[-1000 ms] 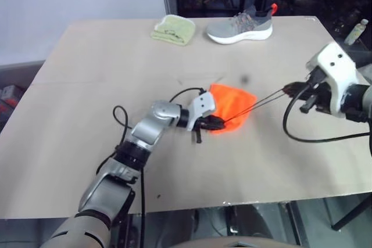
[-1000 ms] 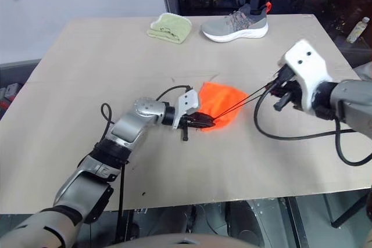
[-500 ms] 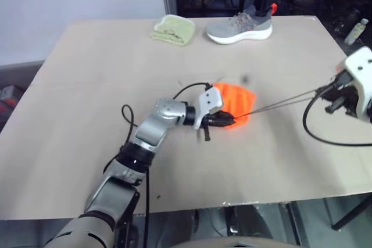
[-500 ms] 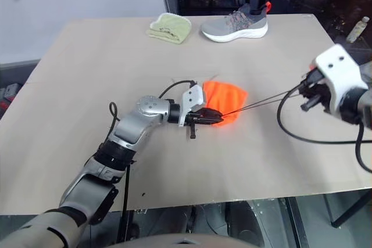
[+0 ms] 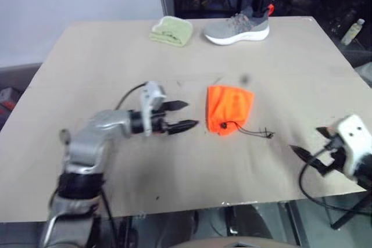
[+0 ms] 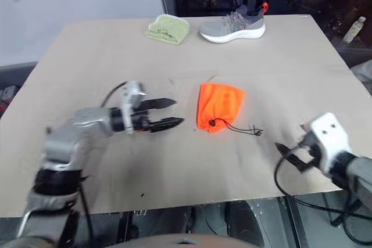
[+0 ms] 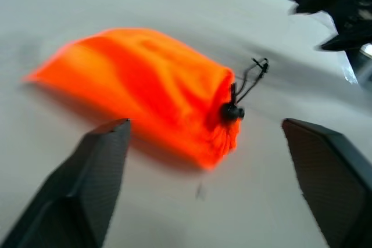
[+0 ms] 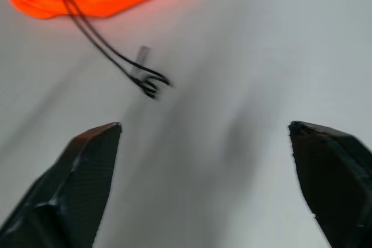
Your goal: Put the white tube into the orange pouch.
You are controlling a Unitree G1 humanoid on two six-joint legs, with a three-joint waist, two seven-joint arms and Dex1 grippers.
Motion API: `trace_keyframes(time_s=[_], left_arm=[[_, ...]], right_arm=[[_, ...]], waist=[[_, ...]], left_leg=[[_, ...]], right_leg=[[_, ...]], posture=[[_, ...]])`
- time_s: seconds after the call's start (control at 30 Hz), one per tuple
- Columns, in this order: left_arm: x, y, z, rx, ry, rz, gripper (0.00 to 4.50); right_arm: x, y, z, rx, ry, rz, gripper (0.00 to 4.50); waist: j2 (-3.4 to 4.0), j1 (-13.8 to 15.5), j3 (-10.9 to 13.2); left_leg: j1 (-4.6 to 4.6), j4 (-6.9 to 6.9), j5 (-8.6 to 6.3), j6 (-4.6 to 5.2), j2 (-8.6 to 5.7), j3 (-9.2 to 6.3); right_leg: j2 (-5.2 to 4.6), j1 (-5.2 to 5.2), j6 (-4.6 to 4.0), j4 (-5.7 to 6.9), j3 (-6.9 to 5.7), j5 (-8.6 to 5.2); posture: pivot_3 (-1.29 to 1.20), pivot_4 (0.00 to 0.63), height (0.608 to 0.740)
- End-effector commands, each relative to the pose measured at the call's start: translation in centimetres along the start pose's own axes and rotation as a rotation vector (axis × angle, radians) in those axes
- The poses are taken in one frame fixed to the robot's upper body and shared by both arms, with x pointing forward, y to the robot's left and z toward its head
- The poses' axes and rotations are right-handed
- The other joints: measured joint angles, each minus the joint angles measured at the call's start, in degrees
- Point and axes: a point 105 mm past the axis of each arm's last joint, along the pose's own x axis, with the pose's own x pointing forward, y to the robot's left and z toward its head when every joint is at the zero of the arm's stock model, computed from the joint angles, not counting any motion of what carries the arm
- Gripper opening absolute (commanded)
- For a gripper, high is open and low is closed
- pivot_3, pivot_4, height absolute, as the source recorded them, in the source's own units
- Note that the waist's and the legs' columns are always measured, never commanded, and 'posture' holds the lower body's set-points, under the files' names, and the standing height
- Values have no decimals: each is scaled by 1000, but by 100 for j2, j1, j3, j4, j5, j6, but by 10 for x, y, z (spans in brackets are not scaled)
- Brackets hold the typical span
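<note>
Bench point(image 5: 87, 56): wide pale top, carrying everything below.

Shoe point(image 5: 237, 26): grey, at the far edge, well apart from the work. Green cloth point(image 5: 172, 29): folded, just beside the shoe on its left. Neither matters to me.

Left gripper point(image 5: 185, 115): jaws spread wide, nothing in them, hovering near the pouch on its left side and pointing at it.

Right gripper point(image 5: 302, 156): also wide open and empty, low near the front right edge, well apart from the pouch.

Orange pouch point(image 5: 229, 107): lies flat mid-bench, its mouth gathered shut toward me at a small dark toggle (the left wrist view shows the puckered neck plainly). It looks filled out rather than limp.

Cord point(image 5: 254, 132): thin, dark, slack, trailing from the toggle toward the right gripper, its end loose on the bench.

White tube: I cannot see it anywhere on the bench; I judge it is inside the pouch, though the fabric hides any proof.

Step in hand, as I read it: clearing both arms off a closed pouch. To do it well I would lift straight up and away, keep the right fingers off the loose cord, and avoid nudging the pouch.
</note>
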Motion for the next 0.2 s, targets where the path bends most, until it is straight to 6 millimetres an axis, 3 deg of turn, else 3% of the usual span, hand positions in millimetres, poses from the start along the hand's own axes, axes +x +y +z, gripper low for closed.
trace_keyframes(time_s=[0.03, 0.13, 0.2], left_arm=[[-28, -5, -2, 26, 33, 39, 4150], [-48, -8, -6, 17, 74, 77, 4150], [-55, -8, -6, 11, 87, 89, 4150]], right_arm=[[-24, 6, 7, -72, -45, 46, 4437], [-35, 6, 0, -70, -27, 73, 4437], [-38, 5, -1, -67, -32, 73, 4437]], waist=[[5, 17, 4], [17, 29, 20], [16, 28, 20]], left_leg=[[18, -3, 0, 0, 0, 0], [93, -16, -21, 34, 3, -2], [93, -15, -22, 36, 2, -2]], right_leg=[[0, 20, 0, -2, -1, 0], [-3, 109, 2, -22, -8, -4], [-3, 113, 2, -29, -9, -5]], posture=[[0, 150, 740], [0, 150, 740], [0, 150, 740]])
